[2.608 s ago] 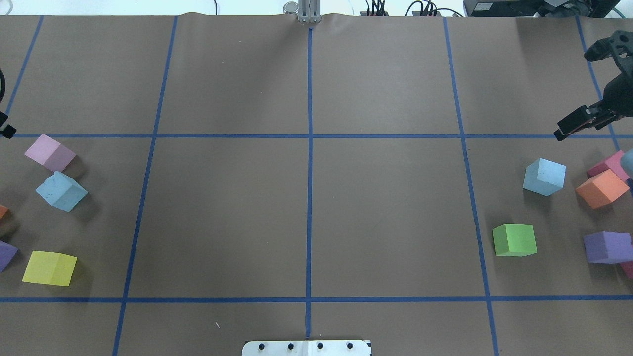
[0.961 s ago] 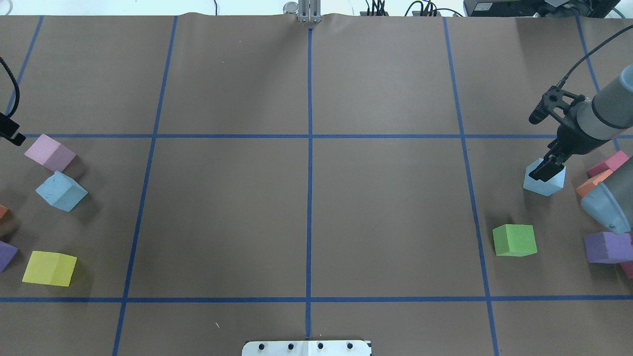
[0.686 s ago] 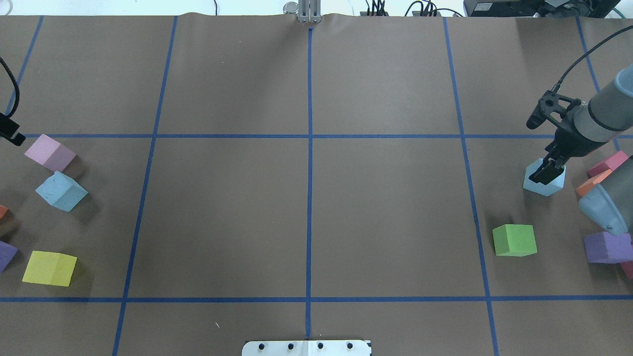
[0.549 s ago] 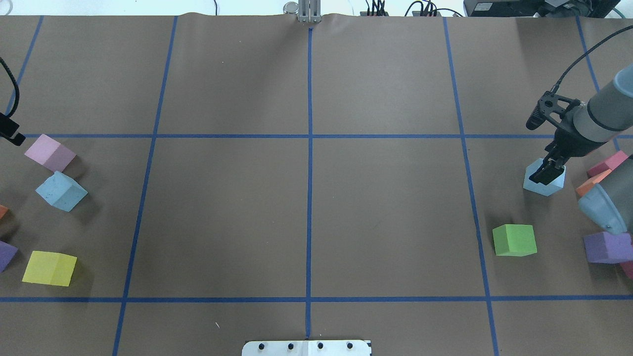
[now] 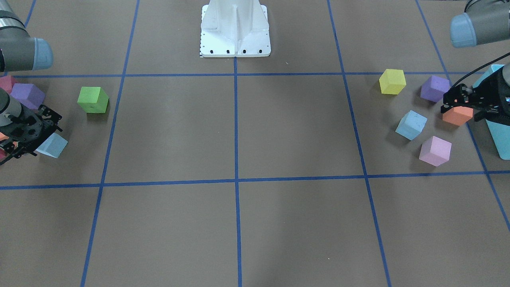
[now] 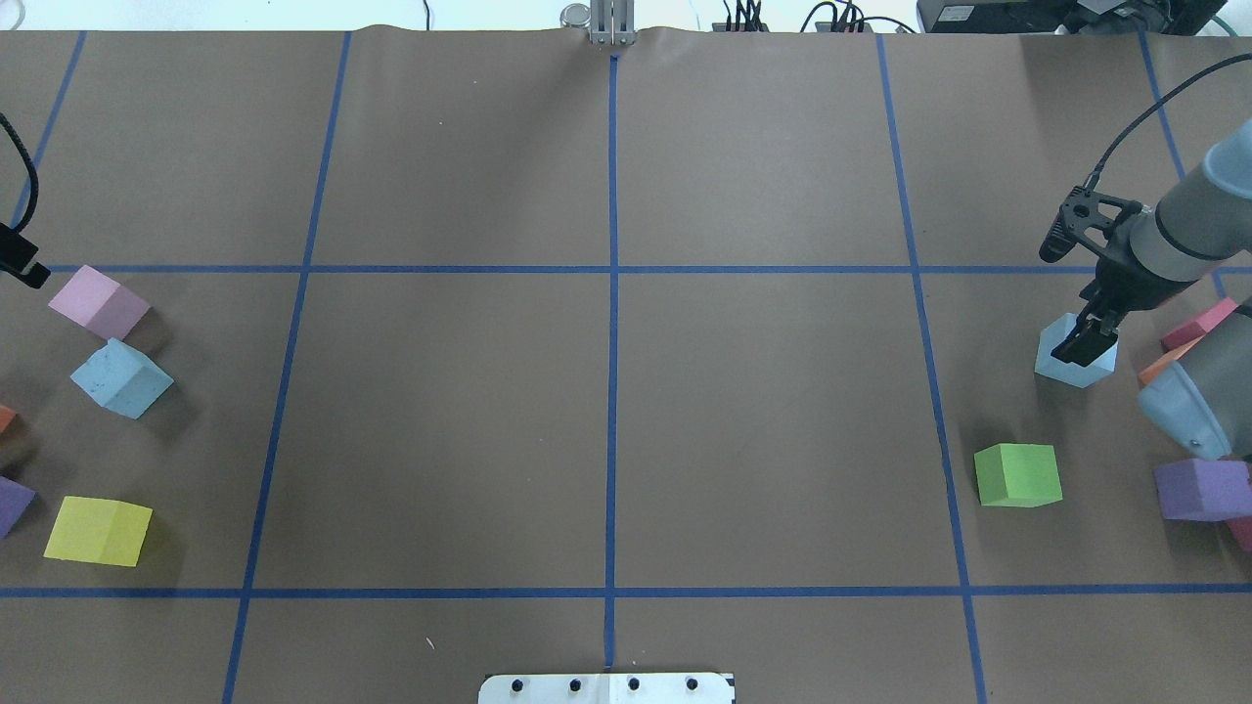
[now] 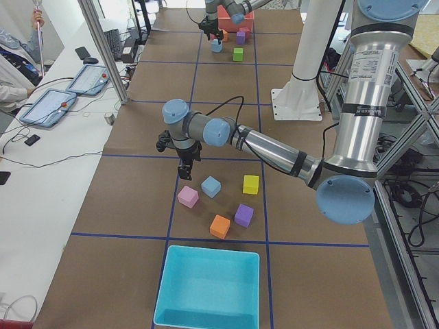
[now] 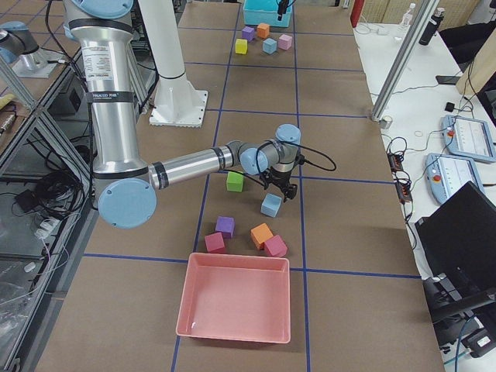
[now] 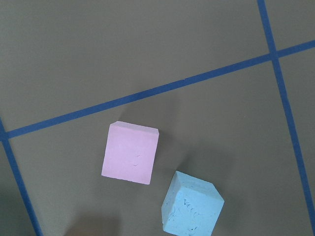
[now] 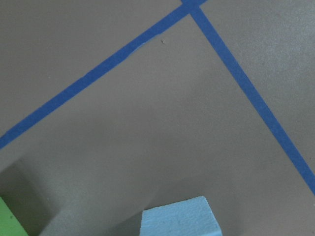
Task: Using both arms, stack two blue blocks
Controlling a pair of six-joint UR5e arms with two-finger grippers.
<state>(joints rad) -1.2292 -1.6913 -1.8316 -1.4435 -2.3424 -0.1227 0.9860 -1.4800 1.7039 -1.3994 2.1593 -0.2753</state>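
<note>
One pale blue block point(image 6: 121, 377) lies on the table's left side, beside a pink cube point(image 6: 100, 301); it also shows in the left wrist view point(image 9: 192, 209). My left gripper point(image 5: 461, 107) hovers behind these cubes, apart from them, and looks open and empty. The other blue block point(image 6: 1061, 369) lies on the right side. My right gripper point(image 6: 1081, 342) is low over it with its fingers still above the block, and looks open. The block rests on the table and shows at the bottom of the right wrist view point(image 10: 179, 217).
A green cube point(image 6: 1017, 475), a purple cube point(image 6: 1201, 489) and an orange cube point(image 6: 1164, 364) lie near the right block. A yellow cube point(image 6: 98, 530) lies at front left. A turquoise bin point(image 7: 206, 288) and a pink bin point(image 8: 236, 298) stand at the table's ends.
My right gripper came in from the far right edge and dropped toward the right blue block, then held almost still. The blocks have not moved. The left gripper only shifted slightly.
</note>
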